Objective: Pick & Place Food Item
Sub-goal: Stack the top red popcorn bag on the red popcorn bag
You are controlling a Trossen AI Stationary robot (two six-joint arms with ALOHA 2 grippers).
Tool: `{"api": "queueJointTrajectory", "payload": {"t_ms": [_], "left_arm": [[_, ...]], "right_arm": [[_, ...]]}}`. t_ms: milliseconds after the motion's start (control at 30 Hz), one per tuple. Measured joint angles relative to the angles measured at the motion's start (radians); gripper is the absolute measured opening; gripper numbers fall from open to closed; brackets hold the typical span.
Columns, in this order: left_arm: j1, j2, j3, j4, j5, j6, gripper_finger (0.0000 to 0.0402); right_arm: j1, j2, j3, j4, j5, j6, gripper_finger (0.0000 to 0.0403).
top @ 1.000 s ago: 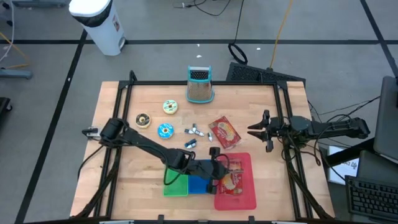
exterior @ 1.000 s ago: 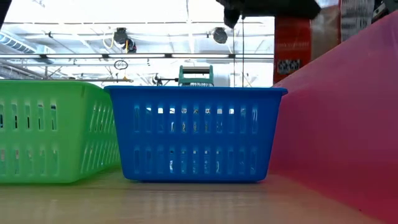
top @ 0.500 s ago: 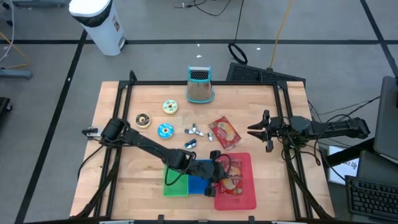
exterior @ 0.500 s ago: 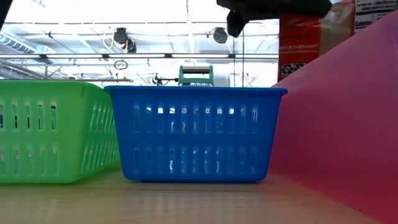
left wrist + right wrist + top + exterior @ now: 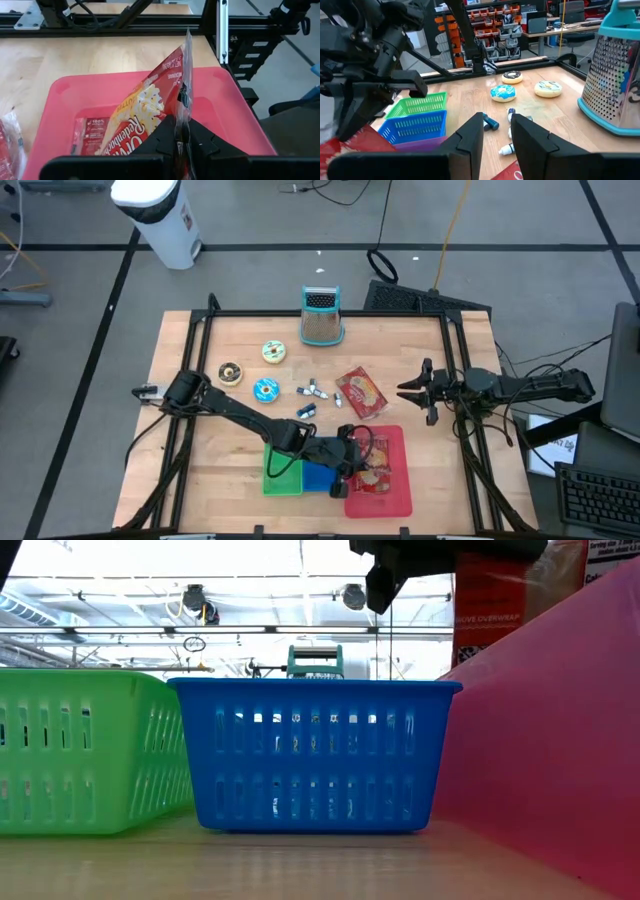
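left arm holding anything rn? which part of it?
Yes. The left gripper pinches the popcorn bag by its thin crimped end edge, over the pink bin. The right gripper holds nothing, its jaws apart at the table's right side.

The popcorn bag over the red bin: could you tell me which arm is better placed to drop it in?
Left. Its gripper already pinches the popcorn bag over the red bin; the right gripper waits off by the table's edge.

popcorn bag [image 5: 150, 112] lower edge hidden behind left end effector [image 5: 181, 145], small tubes [image 5: 312, 390] unreadable

The popcorn bag [image 5: 150, 115] reads "Redenbacher"; in the low view, "REMOVE OVERWRAP".
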Motion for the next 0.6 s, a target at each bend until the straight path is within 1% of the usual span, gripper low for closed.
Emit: {"api": "queueJointTrajectory", "payload": {"t_ms": [100, 200, 267, 467, 600], "left_arm": [[0.002, 0.000, 0.000, -0.007, 0.010, -0.031, 0.0028], [0.007, 0.000, 0.000, -0.010, 0.057, -0.053, 0.0049], [0.008, 0.000, 0.000, -0.010, 0.078, -0.065, 0.0073], [0.013, 0.000, 0.000, -0.010, 0.075, -0.040, 0.0159], [0.027, 0.000, 0.000, 0.028, 0.069, -0.022, 0.0204]], "right_arm": [[0.000, 0.000, -0.006, 0.023, 0.001, 0.000, 0.0089], [0.000, 0.000, -0.006, 0.043, 0.000, 0.000, 0.0089], [0.000, 0.000, -0.006, 0.048, 0.000, 0.000, 0.0089], [0.000, 0.000, -0.006, 0.047, -0.001, 0.000, 0.0089], [0.000, 0.000, -0.006, 0.047, -0.001, 0.000, 0.0089]]}}
